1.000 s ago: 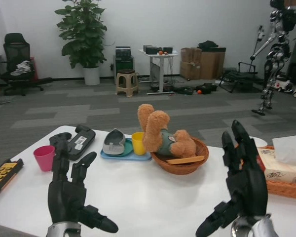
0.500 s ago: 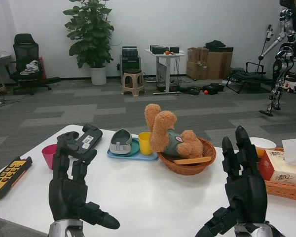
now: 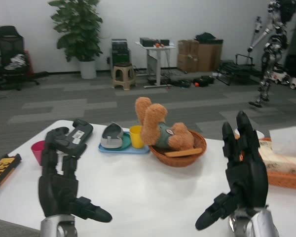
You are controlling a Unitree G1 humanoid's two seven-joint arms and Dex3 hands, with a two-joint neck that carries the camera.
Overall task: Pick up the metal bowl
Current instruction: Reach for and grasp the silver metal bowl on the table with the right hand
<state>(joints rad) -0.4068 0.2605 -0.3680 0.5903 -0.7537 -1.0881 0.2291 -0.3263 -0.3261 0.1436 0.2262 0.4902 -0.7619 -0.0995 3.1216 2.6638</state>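
Both hands, left [image 3: 59, 187] and right [image 3: 244, 180], stood raised, fingers spread, holding nothing. The grey object [image 3: 112, 138] lay tilted on the blue tray [image 3: 119, 147]; reaching had not begun.

pink cup [image 3: 37, 149] partly behind left robot hand [image 3: 59, 187], yellow-keyed remote [image 3: 1, 168] cut off at left edge

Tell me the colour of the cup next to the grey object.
Yellow cup, beside the grey object; head view shows it.

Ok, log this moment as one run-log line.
left hand: open, raised near edge | right hand: open, raised | grey object: tilted on blue tray, untouched | phase: pre-reach
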